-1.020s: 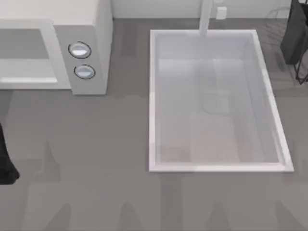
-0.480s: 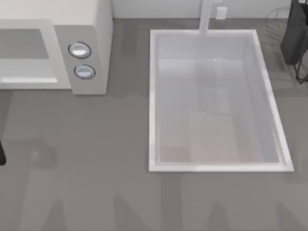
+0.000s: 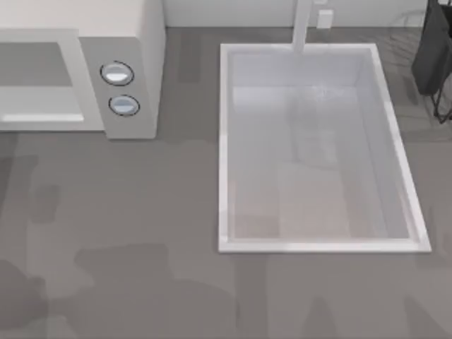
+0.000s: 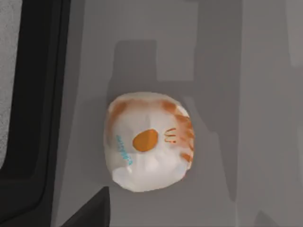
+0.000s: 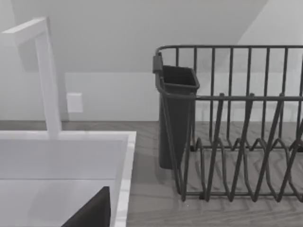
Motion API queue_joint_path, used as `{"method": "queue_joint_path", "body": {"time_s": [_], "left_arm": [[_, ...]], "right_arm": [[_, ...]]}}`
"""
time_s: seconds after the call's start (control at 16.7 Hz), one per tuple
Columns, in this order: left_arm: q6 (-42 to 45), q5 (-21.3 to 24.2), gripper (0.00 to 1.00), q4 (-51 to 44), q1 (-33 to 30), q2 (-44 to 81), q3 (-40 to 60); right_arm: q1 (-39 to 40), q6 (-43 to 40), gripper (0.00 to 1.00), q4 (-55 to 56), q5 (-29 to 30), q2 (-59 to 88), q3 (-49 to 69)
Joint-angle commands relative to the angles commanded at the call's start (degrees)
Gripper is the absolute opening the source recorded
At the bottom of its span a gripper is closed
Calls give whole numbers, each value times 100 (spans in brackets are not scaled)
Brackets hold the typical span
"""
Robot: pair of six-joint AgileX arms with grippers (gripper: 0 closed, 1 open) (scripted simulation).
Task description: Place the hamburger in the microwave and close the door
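One hamburger lay on the grey tabletop beside a black-framed panel | microwave top left | claw states: cannot tell

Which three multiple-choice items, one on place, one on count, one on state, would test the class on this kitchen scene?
1. In the top view the microwave stands: A at far left; B at near right; C in the middle.
2. Its knobs number: A one; B two; C four.
3. The hamburger is: A whole on the counter; B cut in halves; C stacked on a plate.
Answers: A, its box meets the far-left edge; B, two round knobs show; A, it rests uncut on grey counter.
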Motion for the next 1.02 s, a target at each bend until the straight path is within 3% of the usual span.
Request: {"method": "queue_joint_path", "body": {"time_s": [0.48,1.02], "left_arm": [[224,13,100,-1694,547,3119,2195],[241,44,100,-1922,472,3446,2398]], "right_arm": [[0,0,100,0,0,0,0],[0,0,100,0,0,0,0]]}}
